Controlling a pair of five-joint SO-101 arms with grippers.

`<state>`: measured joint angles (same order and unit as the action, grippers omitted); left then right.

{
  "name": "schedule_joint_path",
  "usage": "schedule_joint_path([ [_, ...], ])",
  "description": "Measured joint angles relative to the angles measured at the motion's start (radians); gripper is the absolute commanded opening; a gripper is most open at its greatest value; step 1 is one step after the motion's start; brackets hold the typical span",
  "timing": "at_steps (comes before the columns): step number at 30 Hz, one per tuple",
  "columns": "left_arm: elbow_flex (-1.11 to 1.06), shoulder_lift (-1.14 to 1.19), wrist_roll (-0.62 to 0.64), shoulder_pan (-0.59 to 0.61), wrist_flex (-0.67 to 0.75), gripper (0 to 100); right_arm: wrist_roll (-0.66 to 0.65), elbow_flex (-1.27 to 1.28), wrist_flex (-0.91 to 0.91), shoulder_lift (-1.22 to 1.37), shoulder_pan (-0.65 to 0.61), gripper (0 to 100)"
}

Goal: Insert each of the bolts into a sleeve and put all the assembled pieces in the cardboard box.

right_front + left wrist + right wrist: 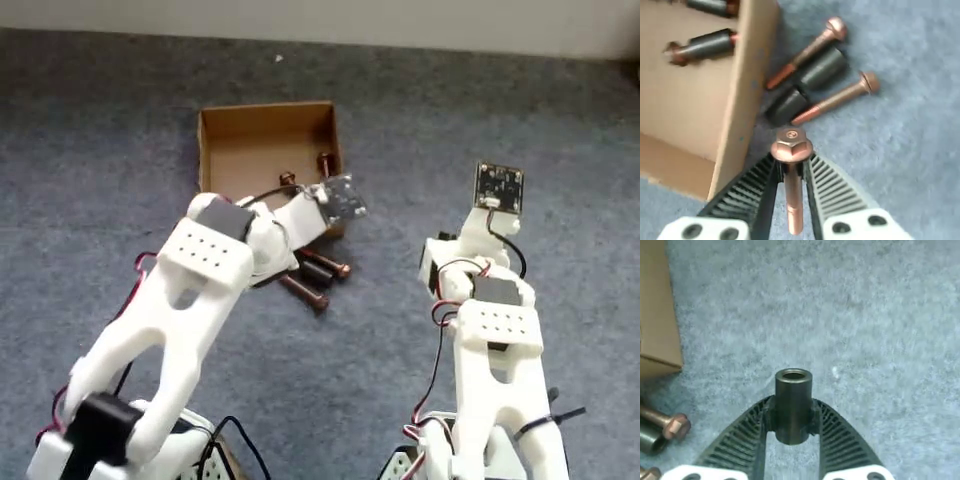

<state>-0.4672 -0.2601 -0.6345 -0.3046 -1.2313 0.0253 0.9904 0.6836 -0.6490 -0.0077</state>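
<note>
Over a grey carpet (865, 315), my left pincer (792, 164) grips a copper hex-head bolt (791, 147) beside the brown cardboard box (745, 85); my right pincer (791, 412) clamps a dark cylindrical sleeve (793, 395).

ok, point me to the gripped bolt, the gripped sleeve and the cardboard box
gripped bolt (792, 147), left wrist view, on its hex head.
gripped sleeve (792, 407), right wrist view, on its side wall.
cardboard box (262, 160), high view, on its bare floor.
</note>
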Motion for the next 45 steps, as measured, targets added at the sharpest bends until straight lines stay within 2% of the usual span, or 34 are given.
schedule_joint_path([
  [4,-0.126,-0.180,0.143,-0.002,0.101,1,0.000,0.026,0.020,-0.140,-0.009,0.6],
  [9,-0.207,-0.413,0.318,0.002,0.187,1,-0.020,0.130,0.031,-0.341,-0.078,0.6],
  [17,-0.210,-0.626,0.572,0.000,0.249,1,-0.055,0.242,0.031,-0.597,-0.276,0.6],
  [22,-0.213,-0.746,0.712,-0.002,0.281,1,-0.124,0.304,0.031,-0.724,-0.402,0.6],
  [30,-0.227,-0.919,0.888,0.000,0.282,1,-0.144,0.341,0.031,-0.908,-0.586,0.6],
  [36,-0.282,-1.020,0.994,0.002,0.298,1,-0.219,0.361,0.031,-0.988,-0.721,0.6],
  [40,-0.377,-1.099,1.017,-0.029,0.371,1,-0.227,0.423,-0.018,-1.000,-0.775,0.6],
  [45,-0.500,-1.208,1.017,-0.110,0.445,1,-0.227,0.450,-0.061,-1.003,-0.781,0.6],
])
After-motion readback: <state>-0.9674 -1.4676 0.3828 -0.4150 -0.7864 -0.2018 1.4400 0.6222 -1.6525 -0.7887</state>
